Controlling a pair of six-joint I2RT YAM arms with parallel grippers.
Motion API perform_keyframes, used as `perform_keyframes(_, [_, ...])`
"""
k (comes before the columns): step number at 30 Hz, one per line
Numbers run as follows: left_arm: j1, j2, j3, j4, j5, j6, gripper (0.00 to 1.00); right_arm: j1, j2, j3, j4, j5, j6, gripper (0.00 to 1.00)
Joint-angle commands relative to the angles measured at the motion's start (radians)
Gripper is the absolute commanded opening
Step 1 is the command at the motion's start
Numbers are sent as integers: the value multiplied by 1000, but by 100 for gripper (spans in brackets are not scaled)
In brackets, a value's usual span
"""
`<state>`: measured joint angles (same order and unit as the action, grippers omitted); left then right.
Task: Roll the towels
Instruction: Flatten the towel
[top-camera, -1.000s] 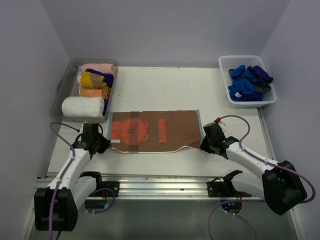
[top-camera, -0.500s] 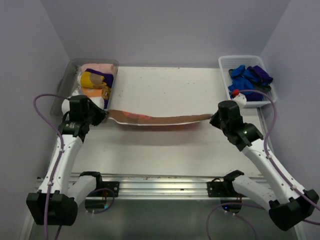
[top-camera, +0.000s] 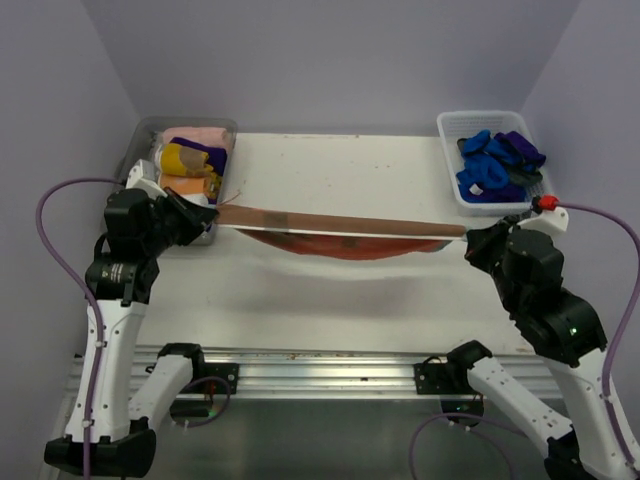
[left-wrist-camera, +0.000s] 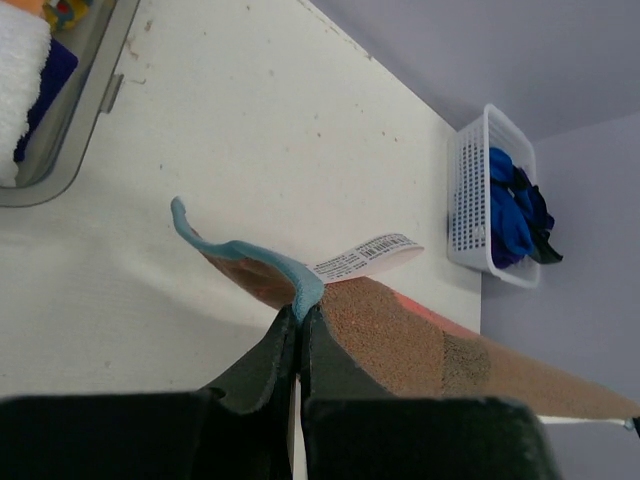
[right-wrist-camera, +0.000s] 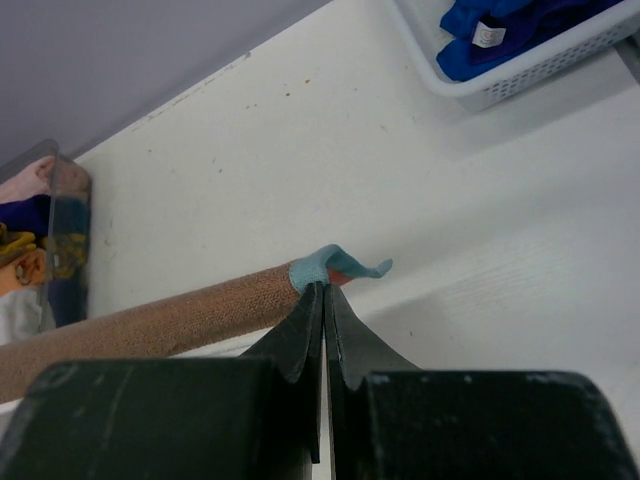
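Above the middle of the white counter (top-camera: 330, 165), I hold a brown towel (top-camera: 340, 226) stretched between both arms, sagging slightly at its centre. My left end effector (top-camera: 208, 214) is pinched closed on its teal-edged left corner (a white label hangs beside it). My right end effector (top-camera: 470, 238) is clamped on the right corner. A clear bin (top-camera: 118, 180) of rolled towels sits near the left edge and a white basket (top-camera: 452, 195) near the right. Open counter shows below and behind the towel.
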<state>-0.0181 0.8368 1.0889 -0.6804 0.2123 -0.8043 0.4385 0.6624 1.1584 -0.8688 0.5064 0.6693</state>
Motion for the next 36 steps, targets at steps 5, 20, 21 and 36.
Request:
perform_keyframes(5, [4,-82,89,-250,61,137,0,-4,-92,109,-283,83,61,0])
perform_keyframes(20, [4,176,-173,67,49,106,0,-10,301,-100,48,67,-54,0])
perform_keyframes(21, [4,224,-178,102,38,105,0,-15,363,-82,121,73,-83,0])
perform_keyframes(36, [4,688,-15,311,35,139,0,-150,971,250,355,7,-223,0])
